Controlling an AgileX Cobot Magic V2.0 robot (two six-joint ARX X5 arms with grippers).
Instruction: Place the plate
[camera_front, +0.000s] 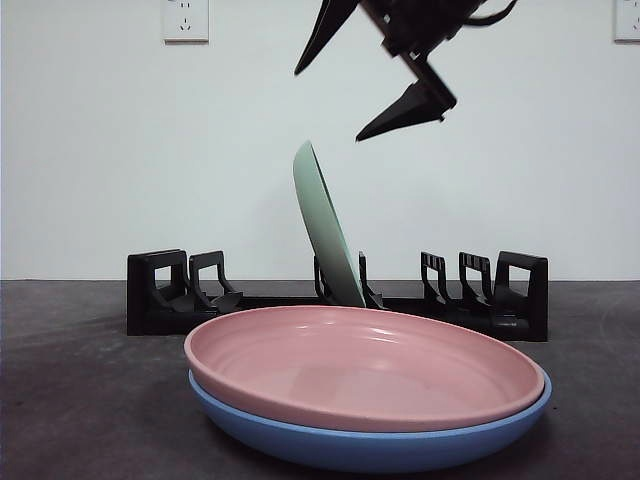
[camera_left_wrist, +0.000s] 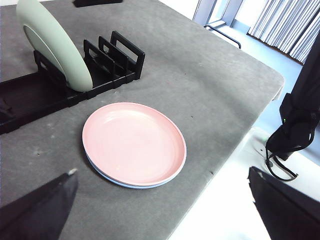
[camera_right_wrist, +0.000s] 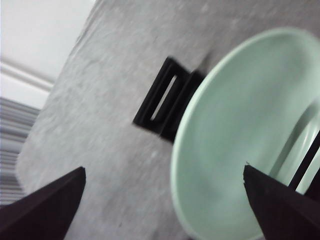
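Right gripper (camera_front: 375, 95) seen above rack (camera_front: 515, 290), jaws spread wide, nothing held. Green plate (camera_front: 322, 215) found just below it, seated on edge in middle slot, leaning, long axis near vertical. Pink plate (camera_left_wrist: 132, 142) stacked on blue plate (camera_front: 370, 445), nearer left gripper (camera_left_wrist: 162, 205), likewise wide open, empty.

No text, label, brand or number can be read on anything in these three views.
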